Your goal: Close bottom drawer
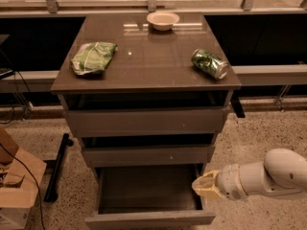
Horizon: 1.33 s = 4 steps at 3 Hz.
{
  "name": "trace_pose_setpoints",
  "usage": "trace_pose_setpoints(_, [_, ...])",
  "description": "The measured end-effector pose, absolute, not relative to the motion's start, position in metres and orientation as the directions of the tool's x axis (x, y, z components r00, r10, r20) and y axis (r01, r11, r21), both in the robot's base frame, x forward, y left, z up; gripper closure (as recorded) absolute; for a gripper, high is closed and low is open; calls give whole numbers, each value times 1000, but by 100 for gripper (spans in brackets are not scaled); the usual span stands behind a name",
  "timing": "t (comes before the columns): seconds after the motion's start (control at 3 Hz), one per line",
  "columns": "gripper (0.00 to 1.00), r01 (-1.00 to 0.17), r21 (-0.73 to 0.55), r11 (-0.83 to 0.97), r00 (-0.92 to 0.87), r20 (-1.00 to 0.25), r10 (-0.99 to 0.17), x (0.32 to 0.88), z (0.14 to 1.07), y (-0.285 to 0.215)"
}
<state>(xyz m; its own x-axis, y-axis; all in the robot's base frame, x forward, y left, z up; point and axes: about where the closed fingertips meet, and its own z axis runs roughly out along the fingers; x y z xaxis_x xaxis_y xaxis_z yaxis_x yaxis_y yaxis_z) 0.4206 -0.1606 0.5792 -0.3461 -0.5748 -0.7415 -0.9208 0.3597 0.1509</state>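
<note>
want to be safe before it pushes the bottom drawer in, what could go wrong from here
1. The gripper sits by the right side wall of the open bottom drawer, apparently behind its front panel rather than in front of it. A push from there may slip or jam against the wall.
2. The green can lies on its side near the right edge of the cabinet top. A hard bump might roll it off.

There are three drawers (144,122), counting the bottom drawer (148,218). I see one bowl (162,20), one can (209,63) and one green bag (93,58). One gripper (204,186) is beside that drawer's right edge.
</note>
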Motion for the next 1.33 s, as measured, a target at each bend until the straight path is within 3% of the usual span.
trace_pose_setpoints(0.67, [100, -904, 234, 358, -398, -769, -500, 417, 497, -176])
trace_pose_setpoints(1.33, [100, -909, 239, 341, -395, -755, -524, 422, 475, -169])
